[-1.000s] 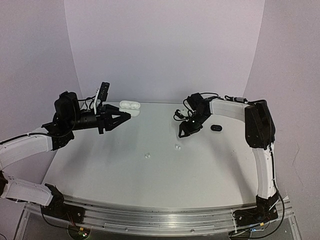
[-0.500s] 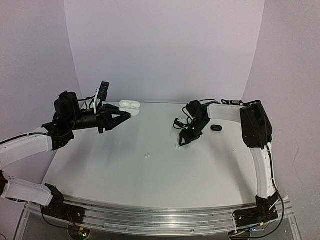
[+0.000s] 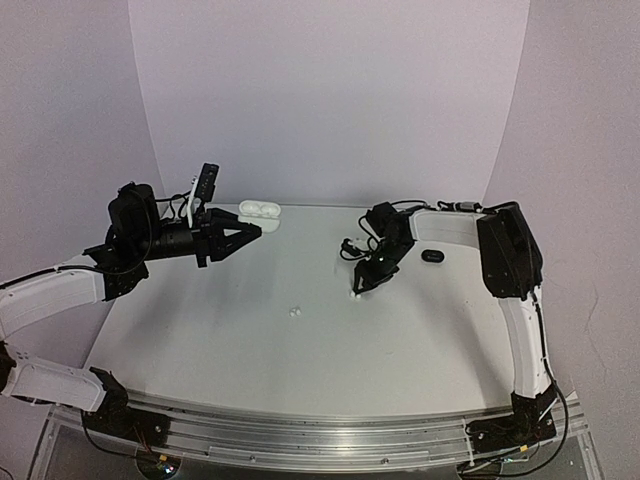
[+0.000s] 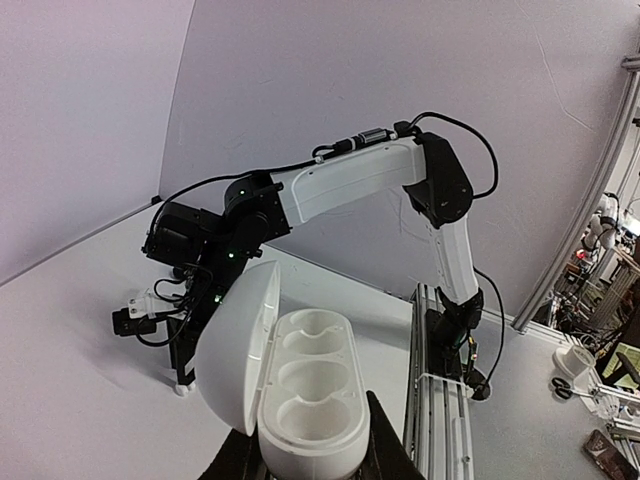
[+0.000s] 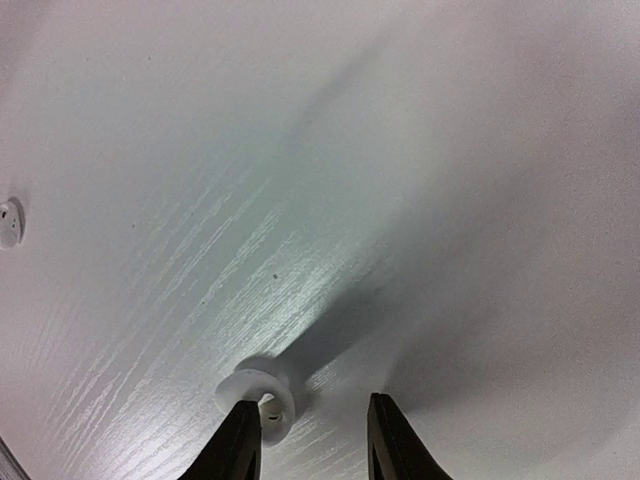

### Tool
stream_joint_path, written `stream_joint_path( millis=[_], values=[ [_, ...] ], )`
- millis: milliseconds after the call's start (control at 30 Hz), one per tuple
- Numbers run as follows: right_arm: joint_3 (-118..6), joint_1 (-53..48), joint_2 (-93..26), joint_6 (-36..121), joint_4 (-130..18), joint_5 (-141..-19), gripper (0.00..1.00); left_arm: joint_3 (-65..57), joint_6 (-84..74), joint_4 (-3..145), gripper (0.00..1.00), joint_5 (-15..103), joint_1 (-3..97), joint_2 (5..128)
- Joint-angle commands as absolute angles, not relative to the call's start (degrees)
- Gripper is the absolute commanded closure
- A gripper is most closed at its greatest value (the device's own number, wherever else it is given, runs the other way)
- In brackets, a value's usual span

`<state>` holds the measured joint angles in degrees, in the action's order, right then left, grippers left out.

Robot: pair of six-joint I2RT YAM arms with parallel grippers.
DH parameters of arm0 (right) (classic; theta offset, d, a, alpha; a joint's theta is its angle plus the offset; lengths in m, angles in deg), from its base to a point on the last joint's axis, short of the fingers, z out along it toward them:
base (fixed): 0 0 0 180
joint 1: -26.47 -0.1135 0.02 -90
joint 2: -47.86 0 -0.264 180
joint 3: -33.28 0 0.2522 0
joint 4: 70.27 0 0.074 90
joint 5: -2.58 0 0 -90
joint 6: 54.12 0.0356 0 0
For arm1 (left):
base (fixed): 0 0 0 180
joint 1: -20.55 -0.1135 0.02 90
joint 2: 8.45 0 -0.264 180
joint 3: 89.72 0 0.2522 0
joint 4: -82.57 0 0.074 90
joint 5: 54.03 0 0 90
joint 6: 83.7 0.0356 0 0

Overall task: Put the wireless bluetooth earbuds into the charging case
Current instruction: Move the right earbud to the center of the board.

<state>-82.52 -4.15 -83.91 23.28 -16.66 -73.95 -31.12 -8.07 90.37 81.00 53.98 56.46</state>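
My left gripper [image 3: 250, 231] is raised at the back left and shut on an open white charging case [image 3: 260, 210]. In the left wrist view the case [image 4: 305, 385] sits between the jaws with its lid swung left and its wells empty. My right gripper [image 3: 358, 288] is down at the table over a white earbud [image 3: 354, 294]. In the right wrist view the jaws [image 5: 315, 425] are open, and that earbud [image 5: 258, 396] lies against the left finger. A second white earbud [image 3: 294, 311] lies loose to the left, and it also shows in the right wrist view [image 5: 8, 222].
A small black case [image 3: 432, 256] lies on the table right of my right gripper, under its forearm. The white tabletop [image 3: 250, 350] ends at a metal rail [image 3: 300, 440] along the near edge. Curved white backdrop walls close in the back and sides.
My right gripper has moved down and left until its tips reach the table at the white earbud. The left arm and its case have not moved.
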Motion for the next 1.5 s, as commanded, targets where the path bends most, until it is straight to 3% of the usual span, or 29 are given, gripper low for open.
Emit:
stream_joint_path(
  millis=[0,800,1067,1467],
  values=[
    [-79.15,-5.99,-83.45,24.68,-17.88,-77.44,0.67,-30.87,-6.98,92.45,1.00,81.84,53.99,56.33],
    [-67.04,-14.09,-76.86,39.77,-25.29,-87.41,0.76,-31.73,-6.18,92.27,1.00,81.56,54.00,55.83],
    [-63.74,-16.74,-75.22,44.93,-26.10,-89.39,0.74,-31.95,-5.83,92.39,1.00,81.50,53.99,55.64],
    [-62.42,-17.90,-74.86,46.54,-30.13,-90.49,0.84,-32.09,-4.95,92.45,1.00,81.38,53.96,55.54]
  ],
)
